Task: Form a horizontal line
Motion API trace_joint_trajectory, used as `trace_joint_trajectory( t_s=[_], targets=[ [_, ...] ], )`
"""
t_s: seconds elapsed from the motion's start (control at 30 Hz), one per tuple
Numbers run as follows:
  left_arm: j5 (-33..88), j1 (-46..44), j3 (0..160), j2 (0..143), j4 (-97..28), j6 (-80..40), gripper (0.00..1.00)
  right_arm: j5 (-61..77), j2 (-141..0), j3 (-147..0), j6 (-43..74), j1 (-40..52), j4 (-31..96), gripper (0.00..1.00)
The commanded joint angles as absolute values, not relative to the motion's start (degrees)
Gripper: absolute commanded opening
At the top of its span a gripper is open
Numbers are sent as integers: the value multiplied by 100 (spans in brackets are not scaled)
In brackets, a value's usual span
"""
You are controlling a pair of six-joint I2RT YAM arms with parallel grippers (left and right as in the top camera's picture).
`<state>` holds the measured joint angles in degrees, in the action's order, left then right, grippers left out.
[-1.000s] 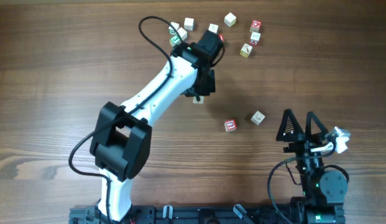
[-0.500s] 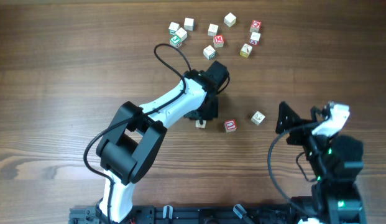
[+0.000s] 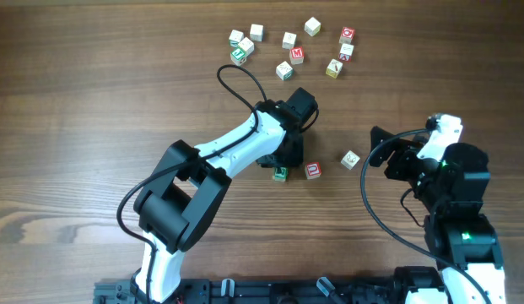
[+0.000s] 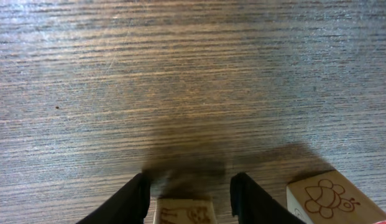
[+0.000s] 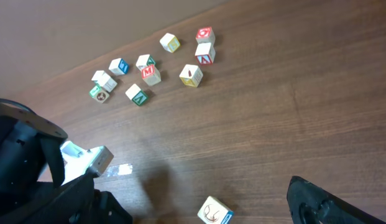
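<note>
Overhead table (image 3: 76,101): brown wood grain, with both arms coming in from the near edge.
left arm (image 3: 219,152): white and black, reaching up and right to mid table. A black cable (image 3: 232,76) loops off it.
right arm (image 3: 447,203): black with a white part at the wrist, at the right side, pointing left.
left gripper (image 4: 191,180): pointing down at the table. Its fingers (image 4: 127,202) stand apart on either side of the green cube (image 3: 280,174). The left wrist view shows a gap at both sides, so it is not squeezing.
right gripper (image 3: 380,152): fingers spread wide with nothing between them, held above the table near the blue-trim cube (image 3: 351,159).
cube cluster (image 3: 289,40): loose scatter of small letter cubes at the far side, well apart from both grippers.
green cube: mid table, between the left fingers, just left of the red-lettered cube (image 3: 312,171), not touching it.
red-lettered cube: between the green cube and the blue-trim cube.
blue-trim cube: right of the red-lettered cube, apart from it, a bit farther up the table and turned off-square.
row: green, red-lettered and blue-trim run roughly left to right, with the right end sitting higher.
plain beige cube: cannot pick it out among the pale cubes in the cluster.
</note>
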<state>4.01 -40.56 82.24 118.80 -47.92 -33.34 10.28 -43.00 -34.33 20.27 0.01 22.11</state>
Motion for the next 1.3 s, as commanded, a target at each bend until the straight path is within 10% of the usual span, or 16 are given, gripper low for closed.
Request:
trace_joint_trajectory(
  t_s=[0.0, 0.2, 0.3, 0.43, 0.57, 0.87, 1.03, 1.27],
  targets=[
    [250, -4060, 8213, 11587, -4799, -3350, 50, 1103, -4539, -3555, 2119, 14, 2204, 100],
    [-600, -3913, 8213, 10847, -5019, -3352, 60, 1468, -5037, -3553, 2126, 14, 2370, 99],
    [-607, -3645, 8213, 10221, -5085, -3594, 73, 2095, -5448, -3492, 2340, 14, 2397, 76],
    [-609, -3280, 8213, 9452, -5111, -4265, 71, 2683, -6335, -3404, 2777, 32, 2154, 35],
    [-609, -3173, 8211, 9286, -5133, -4397, 68, 3395, -7341, -3404, 2790, 281, 1640, 15],
    [-714, -3039, 7249, 9312, -5144, -4567, 42, 3227, -8674, -3404, 2851, 860, 1170, 12],
    [91, -2982, 6184, 9312, -4340, -4735, 8, 2838, -8718, -3404, 2882, 862, 1149, 12],
    [1070, -2982, 5384, 9585, -3570, -4735, 4, 2679, -8718, -3404, 3037, 864, 1151, 12]
  ],
)
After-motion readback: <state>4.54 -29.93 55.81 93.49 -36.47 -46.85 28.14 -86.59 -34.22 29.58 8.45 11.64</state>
